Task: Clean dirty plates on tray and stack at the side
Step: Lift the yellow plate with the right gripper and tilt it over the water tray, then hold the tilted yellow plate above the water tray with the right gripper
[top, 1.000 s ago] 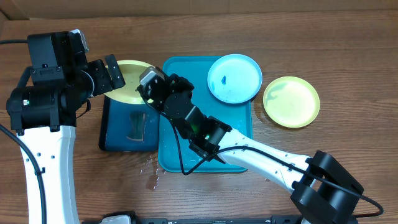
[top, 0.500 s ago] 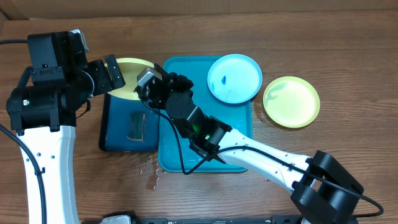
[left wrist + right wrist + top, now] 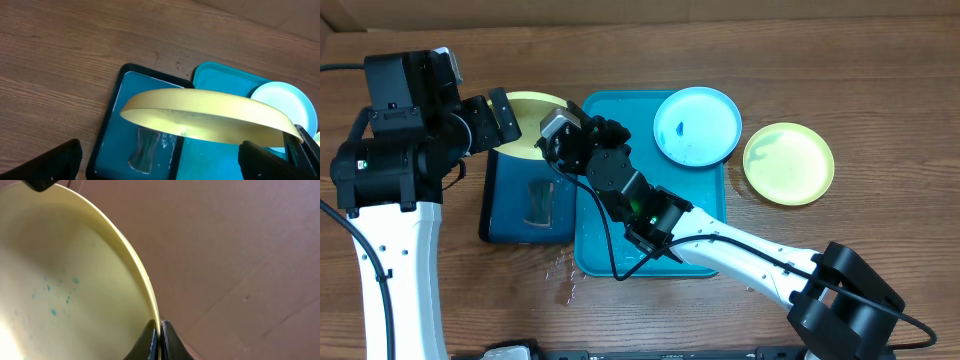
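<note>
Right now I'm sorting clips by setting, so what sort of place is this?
Probably a robotics lab bench staged for dish cleaning, not a real kitchen: a wooden table, a cardboard backdrop, and plastic plates on and beside a turquoise tray, one yellow-green plate pinched by the right gripper.

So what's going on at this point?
The right gripper is shut on the rim of a yellow-green plate, holding it lifted over the dark tray; blue specks show on its face. The left gripper is open beside it, not gripping. A blue plate with a smear sits on the turquoise tray, and a second yellow-green plate lies on the table to the right.
</note>
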